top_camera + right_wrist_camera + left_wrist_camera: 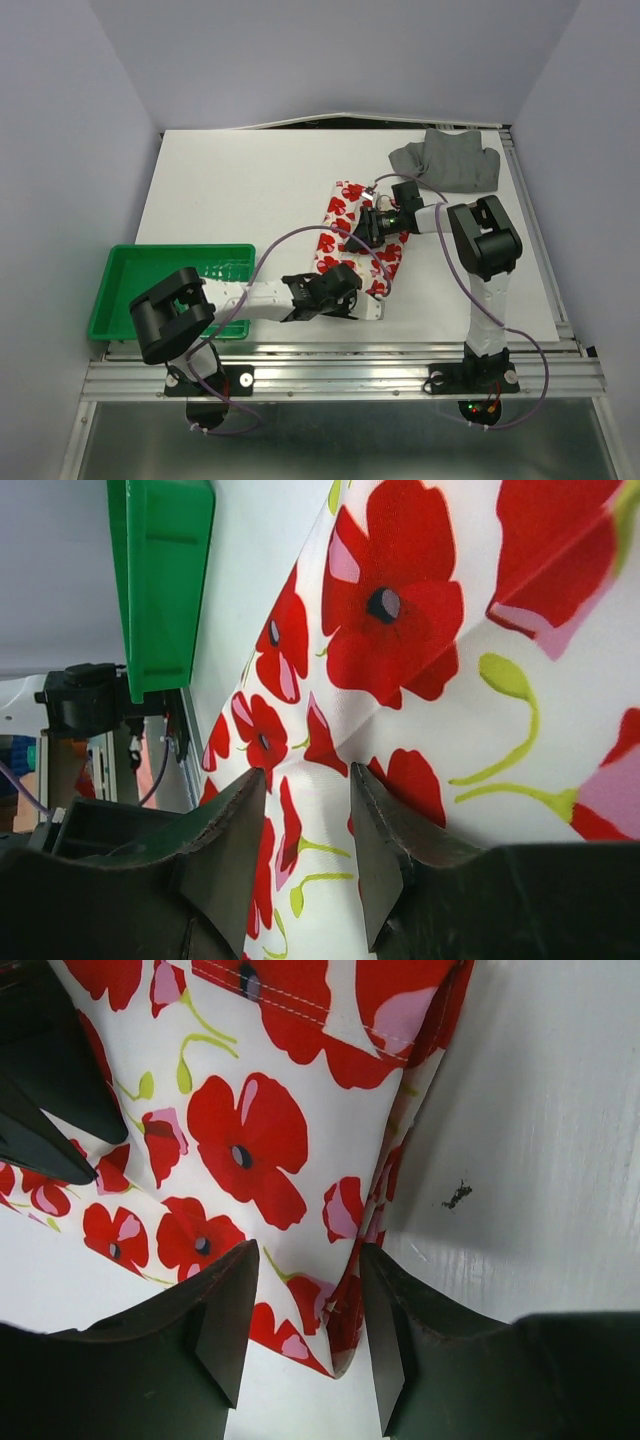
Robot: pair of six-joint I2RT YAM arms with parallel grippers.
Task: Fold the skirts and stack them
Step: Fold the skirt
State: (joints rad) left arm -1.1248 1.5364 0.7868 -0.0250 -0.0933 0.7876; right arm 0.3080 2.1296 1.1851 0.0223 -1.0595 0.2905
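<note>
One poppy-print skirt (pixel 338 212): smooth folded oblong | one grey skirt (pixel 450 160): crumpled

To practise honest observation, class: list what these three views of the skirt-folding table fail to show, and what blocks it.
Top view: right gripper and left gripper cover the middle and near end of the floral skirt, hiding its folds there.
Left wrist view: the skirt runs off the top and left edges; a blurred dark shape at left is unidentifiable.
Right wrist view: green tray cut off by the top edge; grey skirt outside both wrist views.
</note>
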